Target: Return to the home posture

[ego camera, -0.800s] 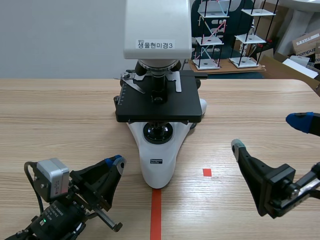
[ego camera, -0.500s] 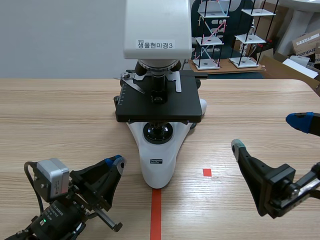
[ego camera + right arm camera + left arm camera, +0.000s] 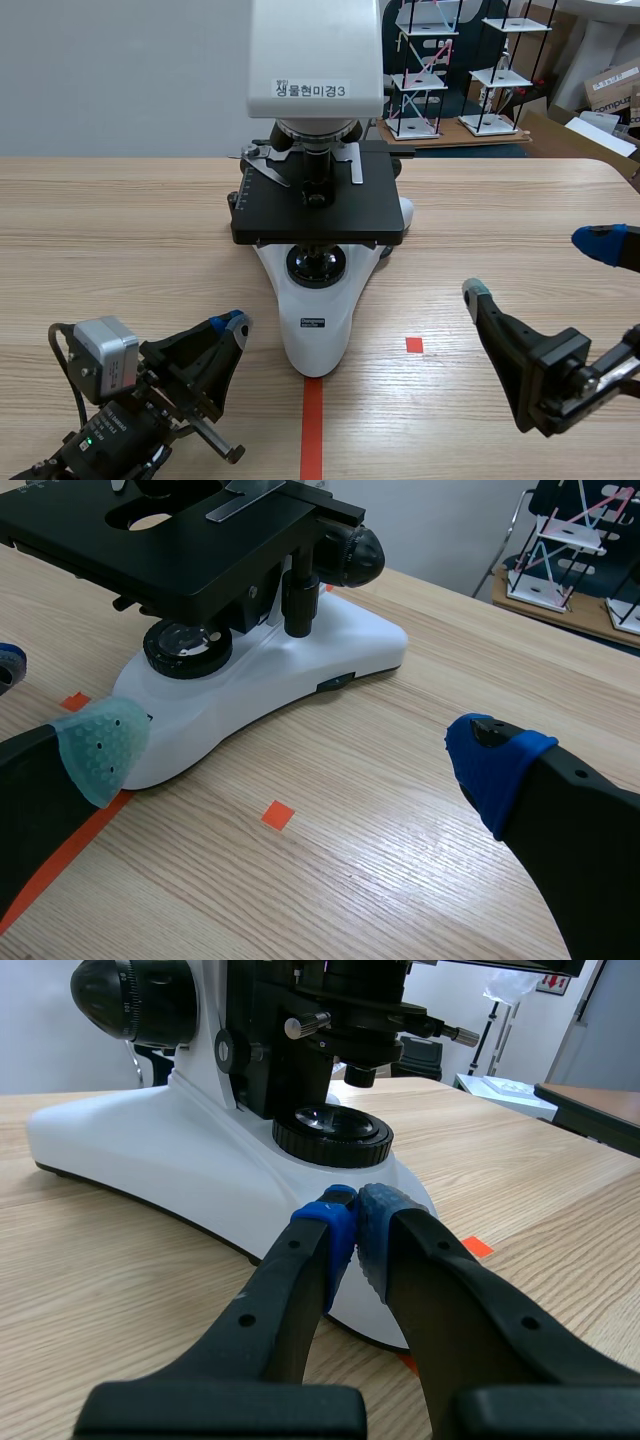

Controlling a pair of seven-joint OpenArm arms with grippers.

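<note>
Left end effector [image 3: 232, 322], clenched on nothing, rests at lower left and right end effector [image 3: 537, 267], released and empty, at lower right, both low over the counter [image 3: 120, 220] and apart from the microscope [image 3: 318, 300] at centre, which I judge not yet to be the retracted home posture.

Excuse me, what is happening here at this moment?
Nothing is being held. A microscope stands in the middle of the wooden table. The left claw is shut on nothing, low and close to the microscope's base. The right claw is wide open on the other side, apart from it.
</note>
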